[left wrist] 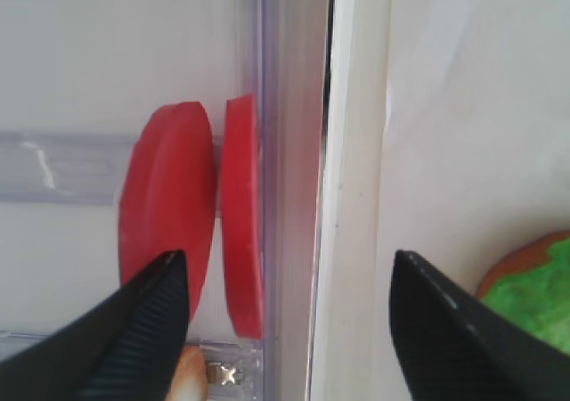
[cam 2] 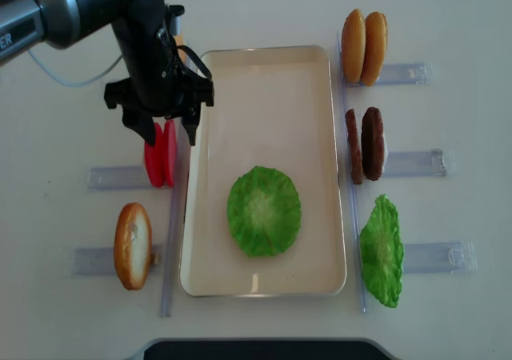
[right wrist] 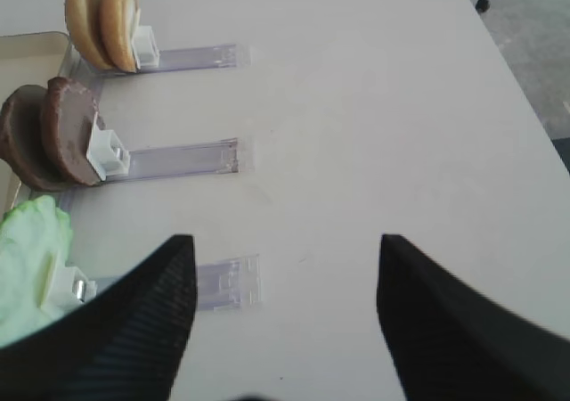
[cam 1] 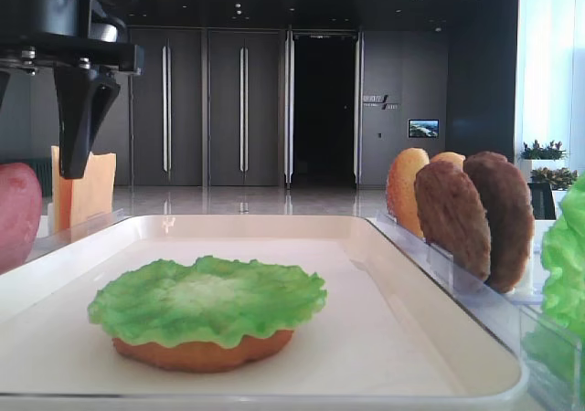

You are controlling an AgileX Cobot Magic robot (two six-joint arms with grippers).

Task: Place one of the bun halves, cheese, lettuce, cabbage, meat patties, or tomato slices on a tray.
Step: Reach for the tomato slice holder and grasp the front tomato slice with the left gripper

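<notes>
The cream tray [cam 2: 264, 96] holds a lettuce [cam 2: 264, 210] leaf lying on a flat bun half [cam 1: 201, 354]. Two red tomato slices [cam 2: 160, 154] stand on edge in a clear holder just left of the tray. My left gripper [cam 2: 170, 132] hangs open above them, one finger outside the slices [left wrist: 169, 205] and the other over the tray's rim [left wrist: 352, 196], touching nothing. My right gripper [right wrist: 285, 241] is open and empty over bare table, right of the holders. Cheese [cam 1: 87, 192] stands behind the left gripper. Cabbage is out of view.
Clear holders right of the tray carry two bun halves [cam 2: 364, 46], two meat patties [cam 2: 364, 144] and another lettuce leaf [cam 2: 382, 250]. A further bun half [cam 2: 132, 246] stands at the lower left. A long clear rail [cam 2: 172, 240] runs along the tray's left side.
</notes>
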